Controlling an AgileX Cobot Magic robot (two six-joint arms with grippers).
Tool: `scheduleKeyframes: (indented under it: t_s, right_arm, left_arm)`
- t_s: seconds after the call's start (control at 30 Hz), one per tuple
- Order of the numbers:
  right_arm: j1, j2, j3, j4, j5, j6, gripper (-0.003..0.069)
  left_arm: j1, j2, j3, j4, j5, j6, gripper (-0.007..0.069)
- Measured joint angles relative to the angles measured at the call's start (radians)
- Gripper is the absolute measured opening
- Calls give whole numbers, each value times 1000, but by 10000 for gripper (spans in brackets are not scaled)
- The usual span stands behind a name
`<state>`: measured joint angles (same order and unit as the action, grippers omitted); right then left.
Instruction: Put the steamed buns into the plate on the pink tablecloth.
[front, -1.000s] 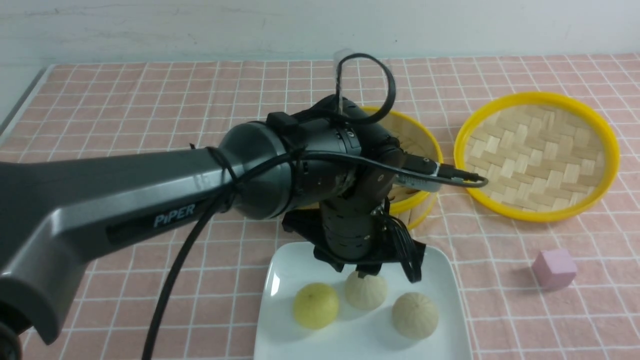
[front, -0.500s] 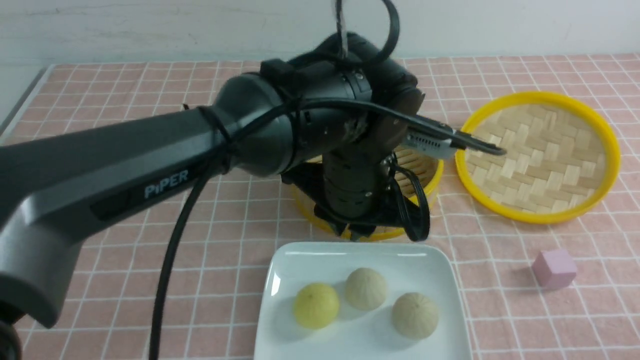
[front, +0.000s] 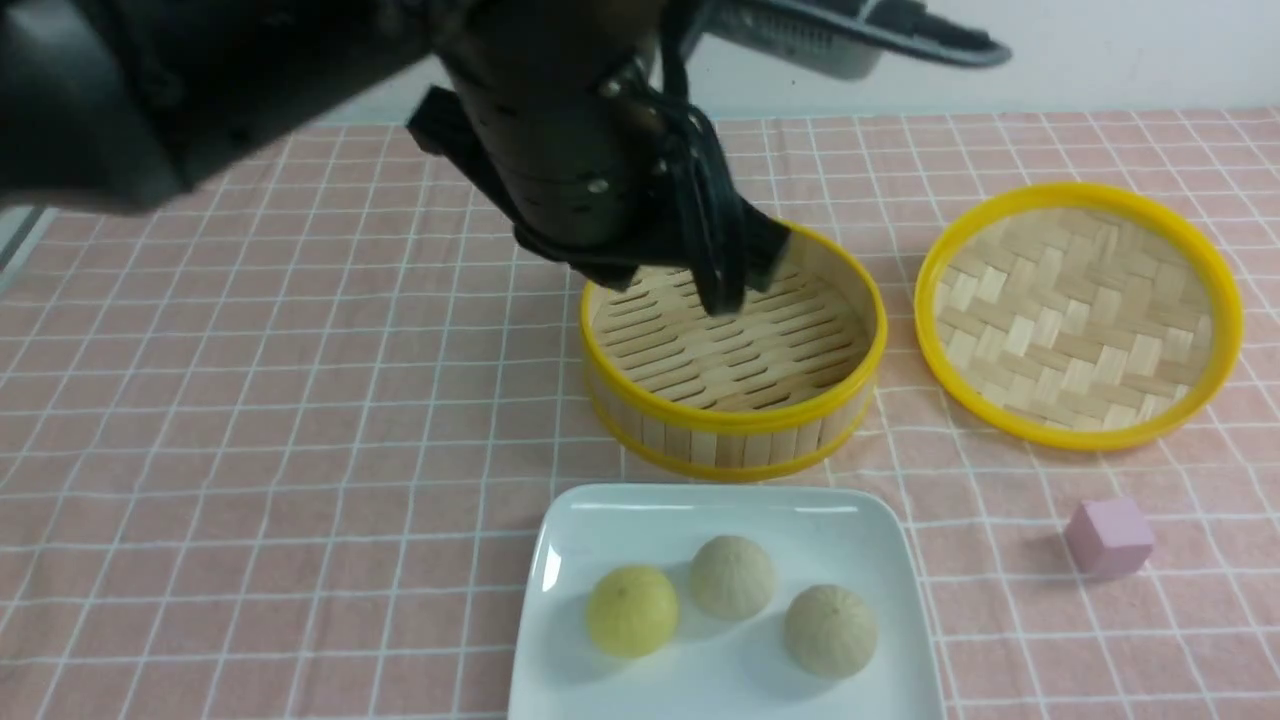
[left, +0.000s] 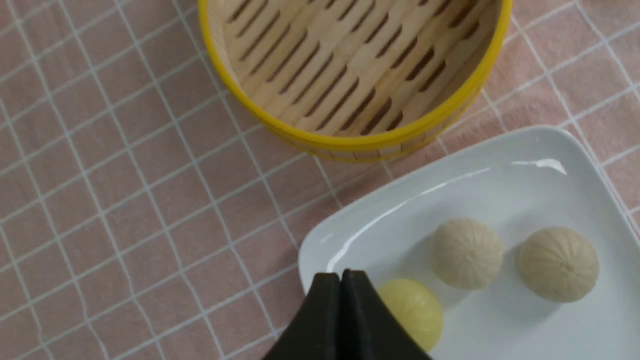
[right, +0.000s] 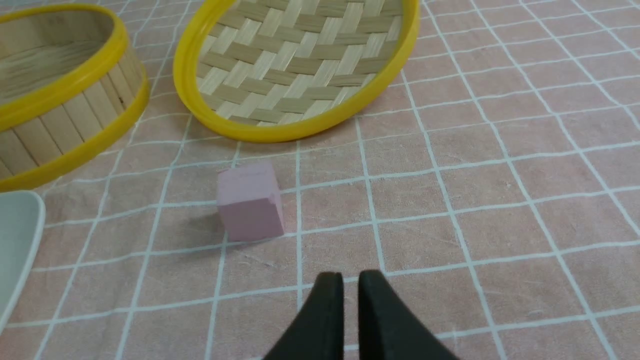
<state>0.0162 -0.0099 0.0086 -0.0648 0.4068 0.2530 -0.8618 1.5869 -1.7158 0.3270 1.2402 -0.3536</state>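
Since all three steamed buns already lie on the white square plate (front: 885, 545), which sits at the near centre of the pink tablecloth (front: 250, 450), the task looks finished, and what is left is probably only to take the left arm away cleanly. The yellow bun (front: 631, 610) is on the left, one pale bun (front: 732, 576) is just right of it and slightly farther back, and the other pale bun (front: 830, 630) is nearest the plate's right side. None of them touch. The left gripper (left: 341, 274) is clenched tight on nothing, its fingertips pressed together, and in the front view it hangs high over the far-left rim of the bamboo steamer basket (front: 730, 425), whose slatted floor is bare. A good retreat would go up and left, with the dangling black cable kept off the basket's yellow rim so nothing gets tugged toward the plate. The right gripper (right: 351, 276) hovers low over bare cloth at the right, its jaws a sliver apart and holding nothing. The small pink cube (front: 1108, 537) lies just beyond it, and the woven lid (front: 1078, 310) rests farther back, right of the basket. Neither of these blocks the left arm's way out.
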Motion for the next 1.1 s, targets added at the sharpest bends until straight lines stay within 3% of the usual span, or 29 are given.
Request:
scheduleKeyframes:
  t_s: [0.3,0.67,0.87,1.1]
  right_arm:
    - [-30,0,0,0,0,0,80]
    - [-41,0,1,-1,-2,0,99]
    - [-36,0,1,-2,-3,0,104]
    - [18,0,1,-2,-3,1,111]
  left_arm:
    - [0,-185,68,3,0,0,1]
    - [0,-569,432,7,0,-3,7]
    - [0,-753,597,8,-13,-68,11]
    - [0,-900,614,13,-19,-134,14]
